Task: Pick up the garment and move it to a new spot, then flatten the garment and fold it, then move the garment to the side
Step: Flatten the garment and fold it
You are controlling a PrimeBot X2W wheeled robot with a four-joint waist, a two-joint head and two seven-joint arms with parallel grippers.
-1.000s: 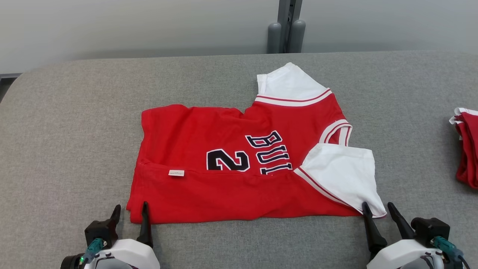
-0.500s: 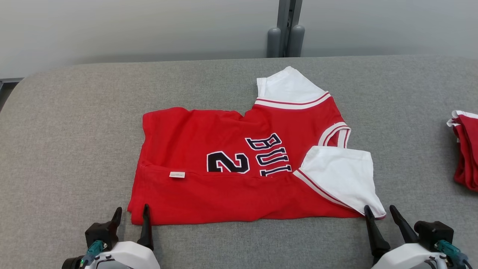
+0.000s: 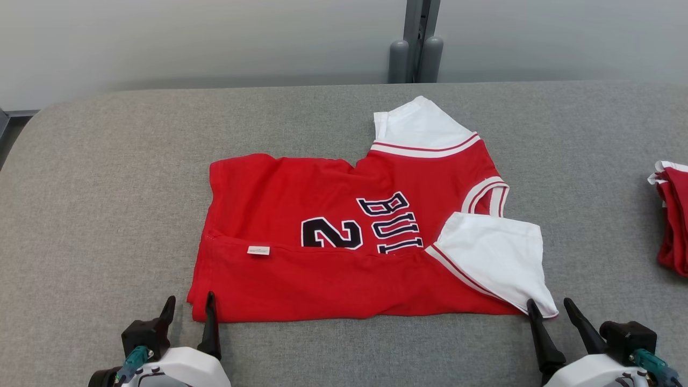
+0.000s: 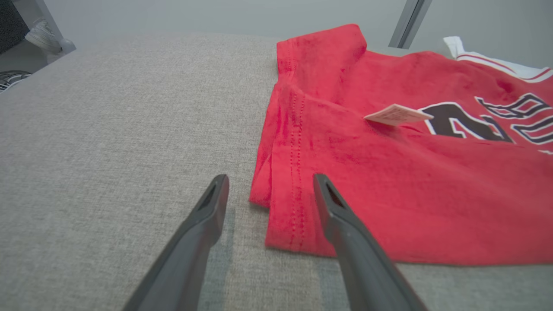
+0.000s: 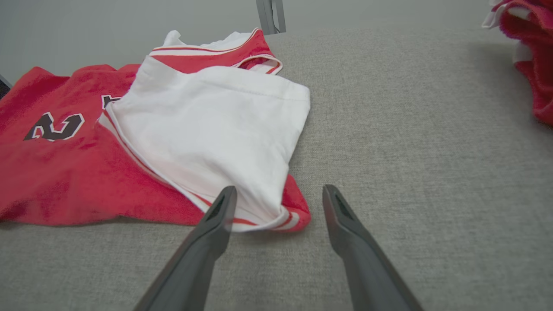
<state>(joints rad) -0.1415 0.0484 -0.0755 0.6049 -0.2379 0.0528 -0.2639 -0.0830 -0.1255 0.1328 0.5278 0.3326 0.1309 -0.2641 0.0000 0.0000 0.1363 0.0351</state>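
I'm looking at a red jersey (image 3: pixel 322 279) with white sleeves (image 3: pixel 494 258), each edged in red-and-white stripes. Its numeral 2 (image 3: pixel 330 234) is black with a white outline. The letters (image 3: pixel 389 223) beside it are dark outlines edged in white over red. A small white label (image 3: pixel 258 250) sits on the red. The table cover (image 3: pixel 107 188) is speckled grey weave. The second garment (image 3: pixel 672 226) is red with white trim. My left gripper (image 3: pixel 190 296) and right gripper (image 3: pixel 549 302) have dark fingers on white housings.

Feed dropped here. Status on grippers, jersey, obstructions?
Both open: left gripper and right gripper, each at a near jersey corner. Jersey partly folded, flat on table. Another red garment far right, apart.
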